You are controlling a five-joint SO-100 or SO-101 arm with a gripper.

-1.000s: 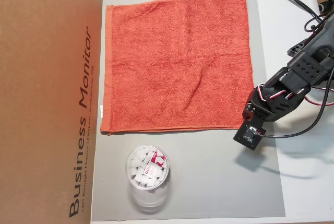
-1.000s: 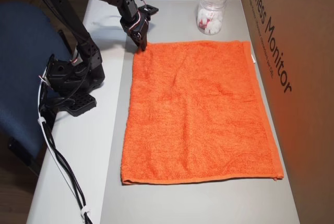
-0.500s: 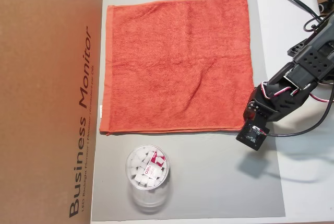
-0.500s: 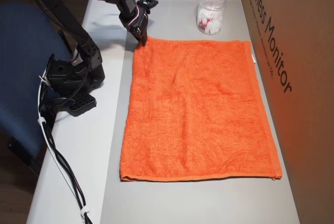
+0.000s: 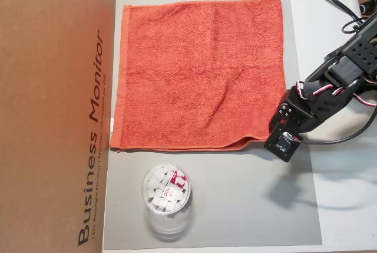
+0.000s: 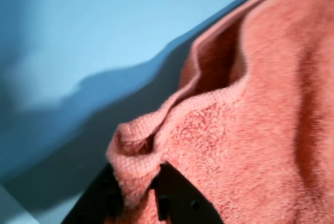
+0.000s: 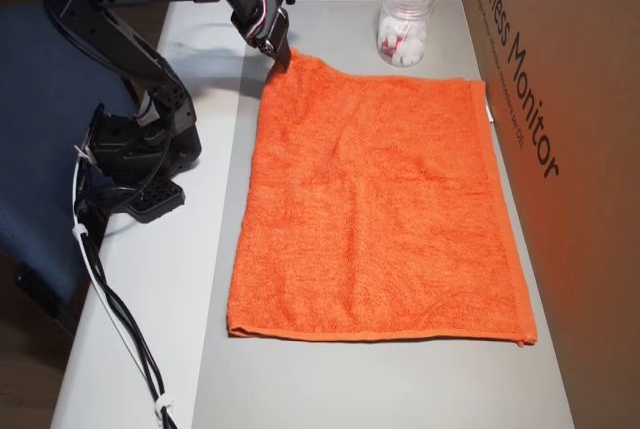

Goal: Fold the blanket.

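Observation:
The blanket (image 5: 200,73) is an orange-red terry towel lying flat on a grey mat (image 5: 235,200). It also shows in the other overhead view as the blanket (image 7: 375,199). My gripper (image 5: 275,136) sits at its lower right corner in one overhead view and at the far left corner in the other (image 7: 284,57). In the wrist view the corner of the blanket (image 6: 141,151) is bunched between my two black fingers (image 6: 180,200). The gripper (image 6: 136,195) is shut on it. That corner is raised off the mat and a fold runs along the near hem.
A clear jar (image 5: 166,197) of white pieces stands on the mat beside the blanket's edge; it is some way from my gripper. A tall cardboard box (image 5: 53,111) walls one side. The arm base (image 7: 135,154), cables and a blue chair (image 7: 35,149) are on the other side.
The gripper has come down on the blanket's corner, shut on it and lifted it. The blanket has slid a little toward the arm and the corner now peaks upward.

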